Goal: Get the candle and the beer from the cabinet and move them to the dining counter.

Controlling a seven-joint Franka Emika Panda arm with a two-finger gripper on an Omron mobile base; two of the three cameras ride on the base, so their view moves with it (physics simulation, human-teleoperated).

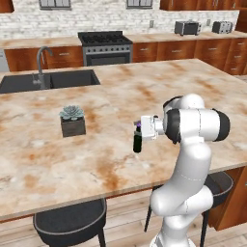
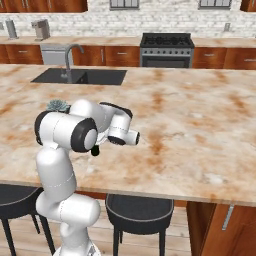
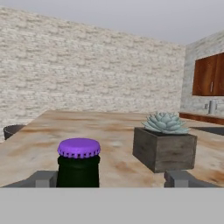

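Note:
The beer [image 1: 137,141], a slim dark bottle with a purple cap, stands upright on the beige marble dining counter [image 1: 120,96] near its front edge. My gripper [image 1: 139,127] reaches level toward it at neck height. In the hand view the beer [image 3: 78,164] stands between the spread fingertips [image 3: 43,178], close to the left one, and the gripper [image 3: 111,178] is open. In the right base view the arm covers most of the beer [image 2: 95,150]. The candle is out of view.
A potted succulent in a dark wooden box [image 1: 73,121] stands on the counter left of the bottle. A sink with a faucet [image 1: 48,79] is set in the far left. Dark stools [image 1: 72,219] sit under the front edge. Reddish-brown upper cabinets [image 3: 210,74] hang on the far wall.

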